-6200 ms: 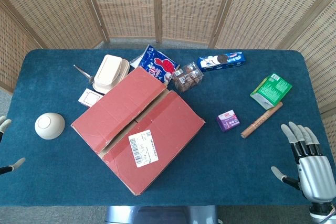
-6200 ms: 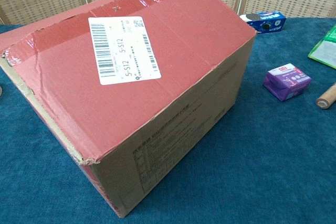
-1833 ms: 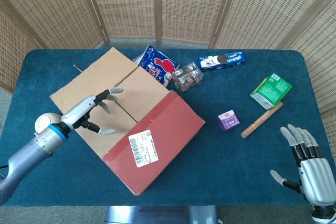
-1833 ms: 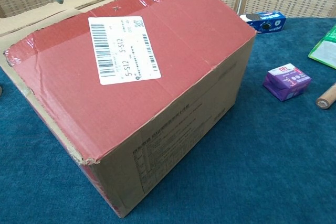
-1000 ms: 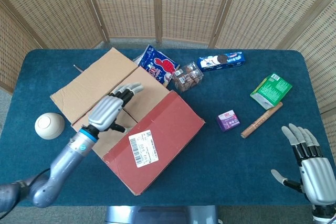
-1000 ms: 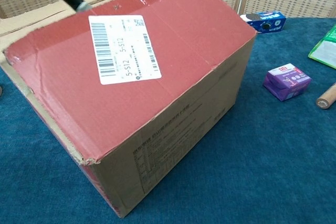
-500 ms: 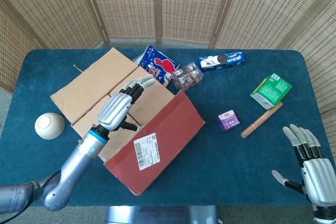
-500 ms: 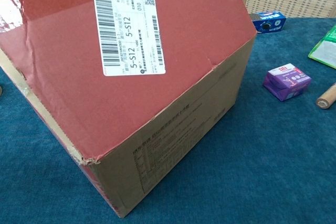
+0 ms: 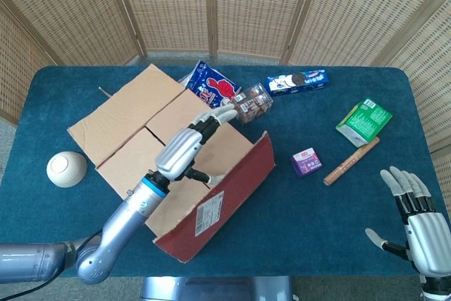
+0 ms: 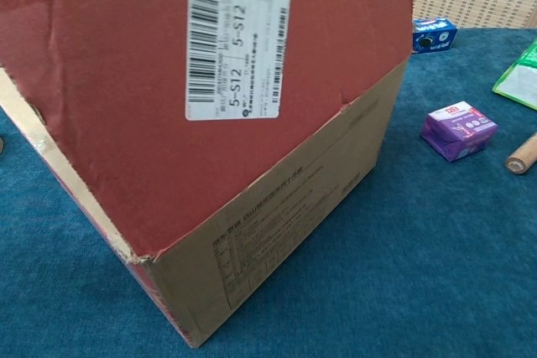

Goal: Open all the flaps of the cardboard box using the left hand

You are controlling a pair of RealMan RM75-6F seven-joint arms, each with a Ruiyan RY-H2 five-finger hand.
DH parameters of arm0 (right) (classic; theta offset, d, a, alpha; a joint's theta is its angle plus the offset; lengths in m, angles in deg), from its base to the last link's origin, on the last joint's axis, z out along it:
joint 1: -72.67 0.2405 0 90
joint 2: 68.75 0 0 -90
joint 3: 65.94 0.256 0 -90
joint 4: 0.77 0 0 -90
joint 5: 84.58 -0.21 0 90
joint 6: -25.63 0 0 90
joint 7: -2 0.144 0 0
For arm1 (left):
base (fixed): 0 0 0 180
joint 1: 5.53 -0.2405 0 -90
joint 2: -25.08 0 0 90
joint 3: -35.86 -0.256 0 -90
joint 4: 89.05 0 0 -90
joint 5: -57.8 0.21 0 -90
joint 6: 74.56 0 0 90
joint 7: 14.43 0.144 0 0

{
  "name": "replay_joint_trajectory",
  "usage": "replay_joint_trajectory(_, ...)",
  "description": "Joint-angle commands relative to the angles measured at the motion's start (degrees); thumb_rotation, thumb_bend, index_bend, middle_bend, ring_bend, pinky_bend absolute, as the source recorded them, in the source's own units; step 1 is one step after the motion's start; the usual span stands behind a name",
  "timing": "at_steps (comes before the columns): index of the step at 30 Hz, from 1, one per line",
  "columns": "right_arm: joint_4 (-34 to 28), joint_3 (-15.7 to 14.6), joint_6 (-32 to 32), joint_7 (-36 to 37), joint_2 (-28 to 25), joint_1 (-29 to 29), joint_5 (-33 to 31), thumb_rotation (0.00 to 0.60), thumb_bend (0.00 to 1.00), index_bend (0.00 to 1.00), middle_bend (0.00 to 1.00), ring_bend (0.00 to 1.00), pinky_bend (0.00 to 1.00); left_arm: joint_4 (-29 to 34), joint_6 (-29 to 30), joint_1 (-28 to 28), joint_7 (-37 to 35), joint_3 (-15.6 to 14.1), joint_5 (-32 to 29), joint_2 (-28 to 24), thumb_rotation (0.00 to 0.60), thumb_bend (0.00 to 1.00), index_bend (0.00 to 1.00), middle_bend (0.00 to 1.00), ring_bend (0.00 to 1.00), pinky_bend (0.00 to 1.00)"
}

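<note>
The cardboard box [image 9: 134, 153] sits left of centre on the blue table. Its far red flap lies folded out flat to the upper left, plain brown side up [image 9: 116, 114]. The near red flap [image 9: 218, 206] with the white label stands tilted up, and fills the chest view as a red panel [image 10: 126, 81]. My left hand [image 9: 189, 144] reaches over the opening with fingers stretched, pressing against the inner side of that raised flap. My right hand [image 9: 416, 220] hovers open at the table's right front corner, palm down.
A cream upturned bowl lies left of the box. Behind it are a blue snack bag [image 9: 211, 88], a clear box of chocolates [image 9: 252, 102] and a cookie pack [image 9: 297, 81]. To the right lie a purple box [image 9: 306, 162], a brown stick [image 9: 351, 161] and a green pack [image 9: 363, 121].
The far flap was folded out earlier. Over the last second my left hand has pushed the near labelled flap up from slightly to steeply raised. The right hand stayed still.
</note>
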Motion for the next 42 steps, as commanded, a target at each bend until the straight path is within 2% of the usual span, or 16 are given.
replay_joint_trajectory(1, 0.00, -0.04, -0.02, 0.03, -0.04, -0.03, -0.02, 0.600, 0.14, 0.00, 0.00, 0.00, 0.04, -0.37, -1.32, 1.23, -1.06, 0.88, -0.97, 0.99, 0.600, 0.00, 0.00, 0.00, 0.00, 0.05)
replay_joint_trajectory(5, 0.06, -0.04, -0.07, 0.20, -0.09, 0.00, -0.10, 0.600, 0.14, 0.00, 0.00, 0.00, 0.04, -0.45, -3.05, 2.53, -0.95, 0.92, -1.88, 1.35, 0.600, 0.00, 0.00, 0.00, 0.00, 0.05)
replay_joint_trajectory(15, 0.12, -0.02, -0.26, 0.32, -0.15, 0.10, -0.24, 0.600, 0.13, 0.00, 0.00, 0.00, 0.04, -1.66, -7.22, 5.45, 2.77, -1.96, -4.22, 2.26, 0.600, 0.00, 0.00, 0.00, 0.00, 0.05)
replay_joint_trajectory(22, 0.04, 0.01, -0.31, 0.40, -0.20, 0.12, -0.41, 0.600, 0.14, 0.00, 0.00, 0.00, 0.04, -3.26, -8.42, 7.12, 3.96, -3.16, -4.84, 4.49, 0.600, 0.00, 0.00, 0.00, 0.00, 0.05)
replay_joint_trajectory(28, 0.09, 0.02, -0.48, 0.65, -0.31, 0.20, -0.57, 0.600, 0.14, 0.00, 0.00, 0.00, 0.04, -3.63, -8.00, 7.99, 6.97, -3.92, -4.64, 4.28, 0.600, 0.00, 0.00, 0.00, 0.00, 0.05)
replay_joint_trajectory(33, 0.10, 0.06, -0.19, 1.07, -0.44, 0.12, -0.54, 0.600, 0.14, 0.00, 0.00, 0.00, 0.04, -2.87, -6.74, 7.40, 10.62, -5.34, -2.65, 1.08, 0.600, 0.00, 0.00, 0.00, 0.00, 0.05)
replay_joint_trajectory(38, 0.02, -0.11, 0.17, 1.94, -0.79, -0.01, -0.07, 0.600, 0.14, 0.00, 0.00, 0.00, 0.04, -2.39, -5.68, 5.63, 14.07, -8.23, 1.40, -3.89, 0.600, 0.00, 0.00, 0.00, 0.00, 0.05)
replay_joint_trajectory(42, -0.01, -0.24, 0.47, 2.53, -1.11, -0.16, 0.14, 0.600, 0.14, 0.00, 0.00, 0.00, 0.04, -1.59, -5.51, 3.67, 13.12, -10.09, 3.93, -7.38, 0.600, 0.00, 0.00, 0.00, 0.00, 0.04)
